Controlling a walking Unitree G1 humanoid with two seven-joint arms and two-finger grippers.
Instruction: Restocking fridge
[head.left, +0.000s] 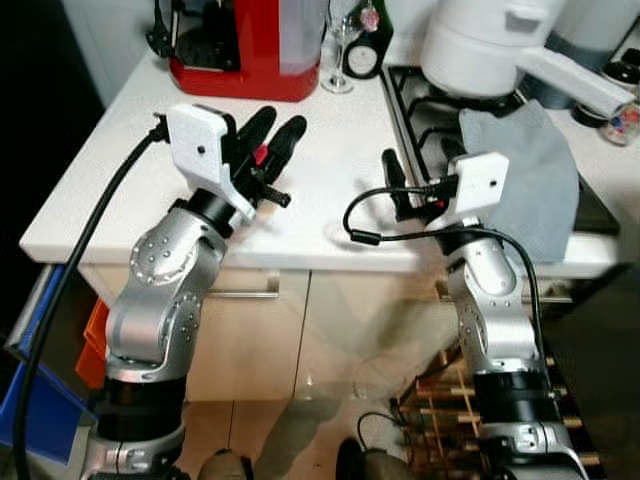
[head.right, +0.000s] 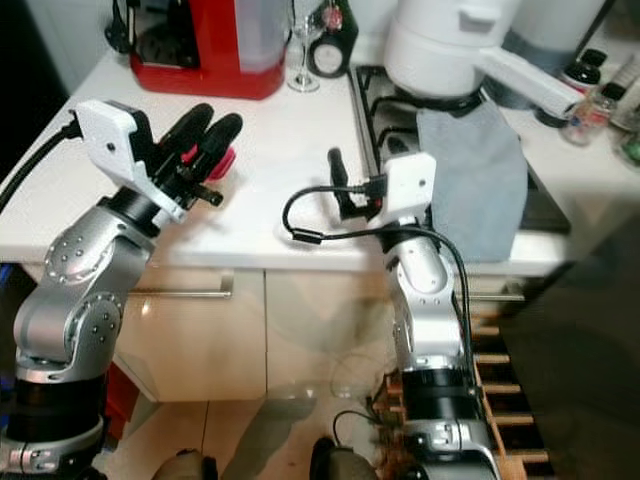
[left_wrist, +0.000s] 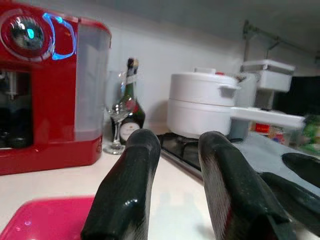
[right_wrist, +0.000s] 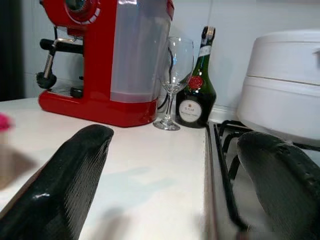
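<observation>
The white desk (head.left: 330, 180) carries everything here, with the red coffee machine (head.left: 245, 45) standing at its back edge as the landmark.

In front of the coffee machine, toward the desk's near edge, the left claw (head.left: 272, 135) hovers just above the surface. Its two black fingers (left_wrist: 125, 190) lie close side by side with a narrow gap between them, pinching nothing. Directly under the left claw, a pink flat thing (left_wrist: 47, 217), lid or tray cannot be told, lies on the desk, its edge peeking out red beside the fingers in the head views.

Just right of the coffee machine stand a wine glass (right_wrist: 175, 82) and, touching distance behind it, a dark green bottle (right_wrist: 196, 80) against the wall.

Further right of the coffee machine, a gas hob (head.left: 420, 105) is set into the desk. A large white pot (head.left: 480, 45) with a long handle sits on it, and a grey cloth (head.left: 530, 175) is draped over the hob's front.

The right claw (head.left: 420, 165) rests low at the hob's left edge, well right of the coffee machine, its fingers (right_wrist: 65, 185) spread wide apart and empty.
</observation>
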